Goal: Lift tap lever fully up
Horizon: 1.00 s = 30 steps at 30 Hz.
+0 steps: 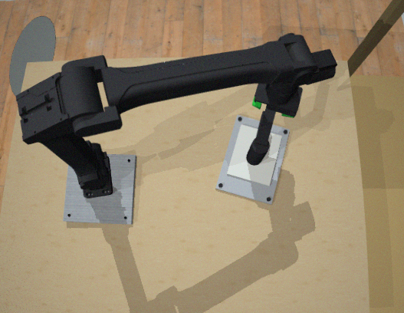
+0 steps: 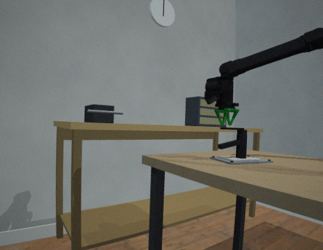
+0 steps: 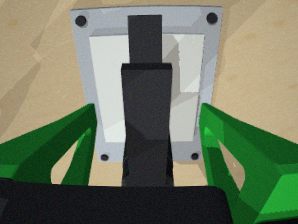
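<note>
Hovering just above the flat lever (image 2: 233,128) atop the black tap (image 2: 241,144), on its grey plate (image 1: 227,180) toward 3 o'clock on the worktop (image 1: 192,245), claw (image 2: 227,120) spread apart and empty, green fingers straddling the lever, likely to catch and lift it.

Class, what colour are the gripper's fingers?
Bright green fingers, clearest in the wrist view.

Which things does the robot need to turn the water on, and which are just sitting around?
Needed: the tap, its lever, the open green pincer.

Just around: the dark box, the drawer unit, the wall clock, the far table.
</note>
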{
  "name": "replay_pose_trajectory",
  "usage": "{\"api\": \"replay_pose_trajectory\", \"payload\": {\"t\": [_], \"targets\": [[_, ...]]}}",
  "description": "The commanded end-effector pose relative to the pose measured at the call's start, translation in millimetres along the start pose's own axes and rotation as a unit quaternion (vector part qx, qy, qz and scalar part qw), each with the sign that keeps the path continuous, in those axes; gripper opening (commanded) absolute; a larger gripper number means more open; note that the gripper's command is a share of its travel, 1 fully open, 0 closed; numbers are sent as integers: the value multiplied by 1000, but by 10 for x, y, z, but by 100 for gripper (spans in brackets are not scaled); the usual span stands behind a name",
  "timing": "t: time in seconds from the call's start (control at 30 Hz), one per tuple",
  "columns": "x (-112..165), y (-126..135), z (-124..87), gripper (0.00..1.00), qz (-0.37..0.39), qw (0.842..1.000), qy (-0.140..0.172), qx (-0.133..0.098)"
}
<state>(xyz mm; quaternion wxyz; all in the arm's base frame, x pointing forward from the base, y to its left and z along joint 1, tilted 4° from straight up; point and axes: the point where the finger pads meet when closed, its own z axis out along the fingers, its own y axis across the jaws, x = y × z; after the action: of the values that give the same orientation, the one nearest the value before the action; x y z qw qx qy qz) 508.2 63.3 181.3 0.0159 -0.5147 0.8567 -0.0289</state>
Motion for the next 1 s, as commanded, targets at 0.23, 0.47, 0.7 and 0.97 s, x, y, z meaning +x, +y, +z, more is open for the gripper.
{"api": "replay_pose_trajectory", "payload": {"t": [0.23, 0.47, 0.7, 0.97], "targets": [[35, -22, 49, 62, -3, 1000, 0, 2], [32, -20, 41, 62, -3, 1000, 0, 3], [31, -20, 37, 62, -3, 1000, -1, 3], [31, -19, 35, 62, -4, 1000, -1, 3]]}}
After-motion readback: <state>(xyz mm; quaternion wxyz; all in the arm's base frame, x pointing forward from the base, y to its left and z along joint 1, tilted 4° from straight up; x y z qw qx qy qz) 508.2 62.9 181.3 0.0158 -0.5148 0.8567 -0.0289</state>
